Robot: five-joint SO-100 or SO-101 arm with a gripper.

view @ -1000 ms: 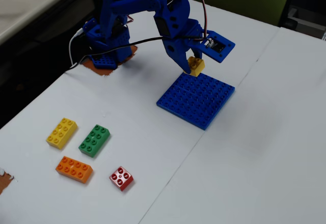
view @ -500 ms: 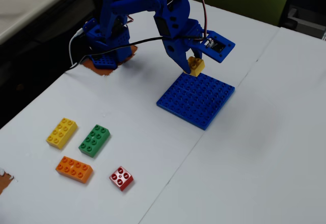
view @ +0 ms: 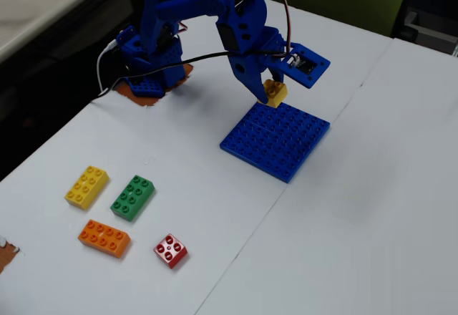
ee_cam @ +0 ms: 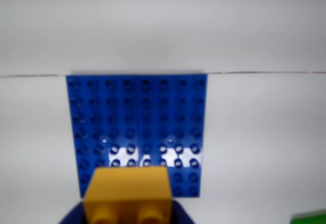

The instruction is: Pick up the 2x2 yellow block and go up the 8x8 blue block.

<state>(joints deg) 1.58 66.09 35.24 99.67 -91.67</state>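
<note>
Hand: blue robot gripper (view: 270,94) pinches the small square yellow plastic brick (view: 275,91), just above an edge of the big flat blue studded plate (view: 275,139) | Risk: brick looks tilted, might miss the bumps or slip | Hidden: wrist view blurry, fingertips cut off.

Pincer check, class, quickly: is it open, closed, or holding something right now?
Pincer: closed on the 2x2 yellow block, held above the 8x8 blue block.
</note>
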